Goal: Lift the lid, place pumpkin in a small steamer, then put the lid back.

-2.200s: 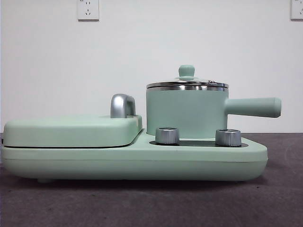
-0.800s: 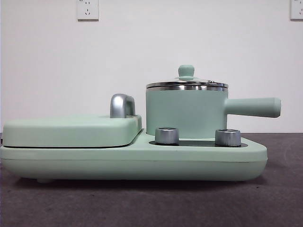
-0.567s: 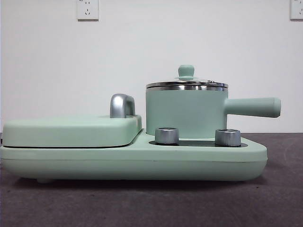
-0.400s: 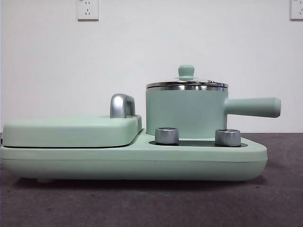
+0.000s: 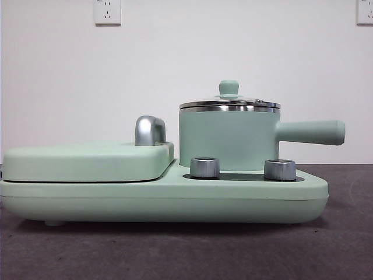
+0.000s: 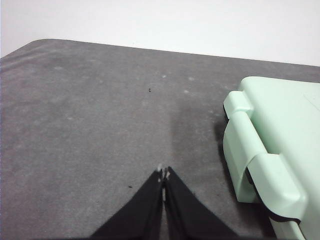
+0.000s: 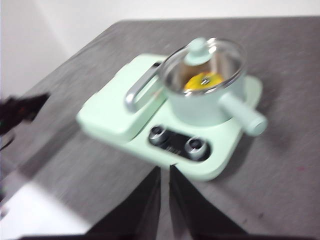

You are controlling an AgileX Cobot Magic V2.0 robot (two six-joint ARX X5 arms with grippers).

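The small steamer stands on the right side of the mint-green cooker base, its long handle pointing right. The glass lid with its mint knob sits closed on it. In the right wrist view the steamer shows from above, and the yellow-orange pumpkin lies inside under the lid. My right gripper is shut and empty, well away from the cooker. My left gripper is shut and empty over bare table beside the cooker's end.
The flat griddle cover with its chrome handle fills the base's left side. Two steel dials sit on the front panel. The cooker's end shows in the left wrist view. The other arm shows dark at the table edge.
The view of the cooker has shifted very slightly; nothing on it has moved. No arm shows in the front view throughout.
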